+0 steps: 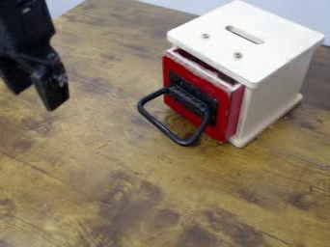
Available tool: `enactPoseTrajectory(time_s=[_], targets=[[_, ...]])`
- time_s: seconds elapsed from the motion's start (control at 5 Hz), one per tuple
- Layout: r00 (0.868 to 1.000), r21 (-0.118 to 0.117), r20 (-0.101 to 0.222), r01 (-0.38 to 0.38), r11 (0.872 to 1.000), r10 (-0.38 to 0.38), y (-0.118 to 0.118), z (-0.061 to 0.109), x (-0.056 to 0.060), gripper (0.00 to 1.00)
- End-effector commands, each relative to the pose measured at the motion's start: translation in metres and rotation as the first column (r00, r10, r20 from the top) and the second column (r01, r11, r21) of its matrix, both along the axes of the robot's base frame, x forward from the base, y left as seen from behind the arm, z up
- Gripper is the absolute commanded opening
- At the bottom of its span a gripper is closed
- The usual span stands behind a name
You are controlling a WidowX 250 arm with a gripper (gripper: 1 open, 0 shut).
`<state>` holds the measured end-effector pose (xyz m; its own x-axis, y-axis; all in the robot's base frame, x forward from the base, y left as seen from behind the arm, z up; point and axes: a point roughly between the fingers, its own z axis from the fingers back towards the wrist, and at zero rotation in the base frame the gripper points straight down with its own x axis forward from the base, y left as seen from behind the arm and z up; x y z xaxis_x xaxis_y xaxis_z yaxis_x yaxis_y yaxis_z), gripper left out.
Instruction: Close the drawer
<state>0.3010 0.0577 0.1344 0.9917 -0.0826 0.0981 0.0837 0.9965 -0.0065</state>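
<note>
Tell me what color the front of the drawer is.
The drawer front is red, with a black panel in its middle, as the camera view shows.

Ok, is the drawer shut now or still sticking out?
Slightly open, it seems: the red front of the drawer stands a little forward of the cream box, with a dark gap under its top edge.

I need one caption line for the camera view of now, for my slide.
Dark pincer open beside the box, its red drawer slightly out, black handle untouched.
</note>
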Motion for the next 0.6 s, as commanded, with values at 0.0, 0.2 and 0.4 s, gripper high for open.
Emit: enactPoseTrajectory(time_s=[0.0,0.2,0.4], targets=[[0.998,0.023,0.057,-0.009,1.000,0.007,-0.004,0.019,0.018,1.00],[0.998,0.021,0.058,0.005,1.000,-0.007,-0.014,0.015,0.021,1.00],[0.998,0.020,0.060,-0.005,1.000,0.004,-0.015,0.008,0.024,1.00]])
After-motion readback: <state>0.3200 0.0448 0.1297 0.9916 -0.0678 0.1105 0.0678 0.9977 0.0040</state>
